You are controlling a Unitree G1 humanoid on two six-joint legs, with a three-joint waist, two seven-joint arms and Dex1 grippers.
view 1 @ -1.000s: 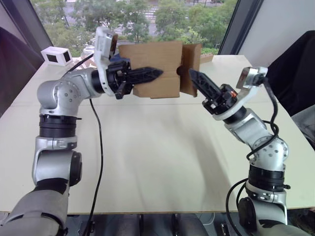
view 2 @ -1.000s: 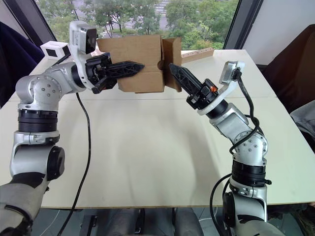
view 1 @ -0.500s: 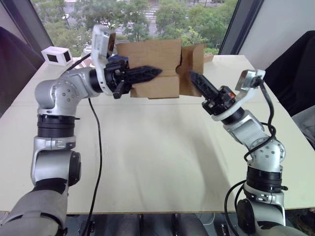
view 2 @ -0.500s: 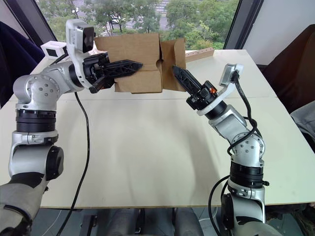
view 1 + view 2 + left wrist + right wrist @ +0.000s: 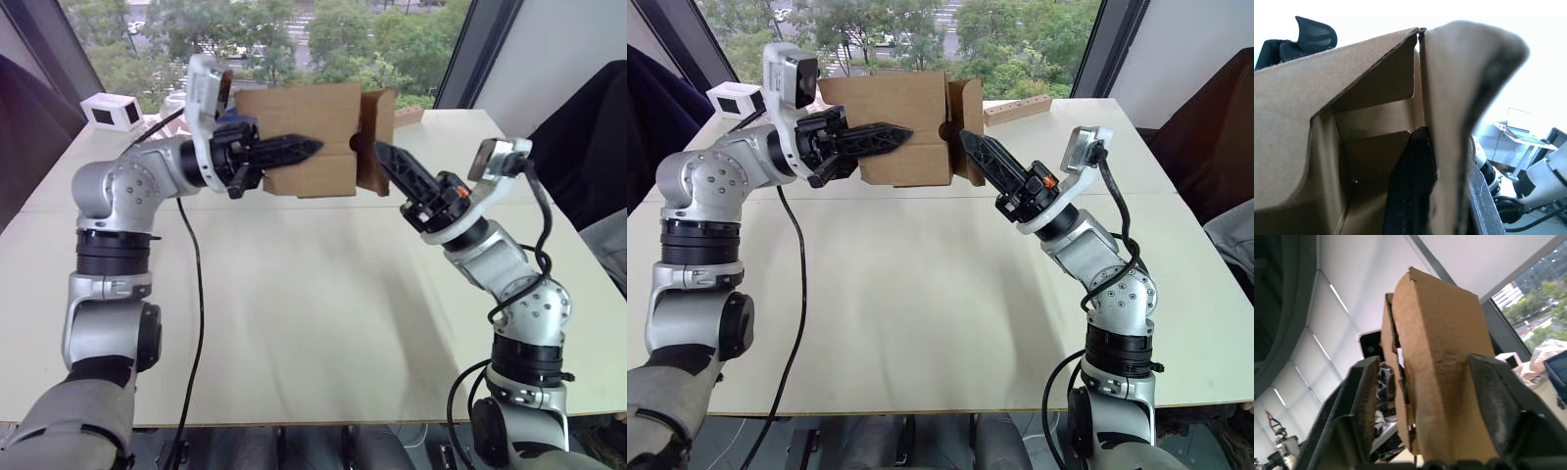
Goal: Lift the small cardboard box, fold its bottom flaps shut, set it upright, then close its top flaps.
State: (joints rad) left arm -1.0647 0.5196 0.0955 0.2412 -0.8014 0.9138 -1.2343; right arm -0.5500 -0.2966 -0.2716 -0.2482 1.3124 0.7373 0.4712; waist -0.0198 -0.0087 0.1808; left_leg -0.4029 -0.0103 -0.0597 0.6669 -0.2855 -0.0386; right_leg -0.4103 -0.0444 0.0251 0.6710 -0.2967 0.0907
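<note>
The small cardboard box hangs in the air over the far side of the table, lying on its side. My left gripper is shut on its near wall; in the left wrist view one black finger lies inside the box and the other outside. A side flap stands out at the box's right end. My right gripper is open at that flap. The right wrist view has the flap between its two spread fingers.
The pale table stretches below both arms. A small white box sits at the back left. A long tan block lies at the back right behind the carton. A black cable hangs from my left arm.
My right gripper has barely moved, still at the box's right end. The side flap has swung in toward the box. The left gripper keeps its hold.
</note>
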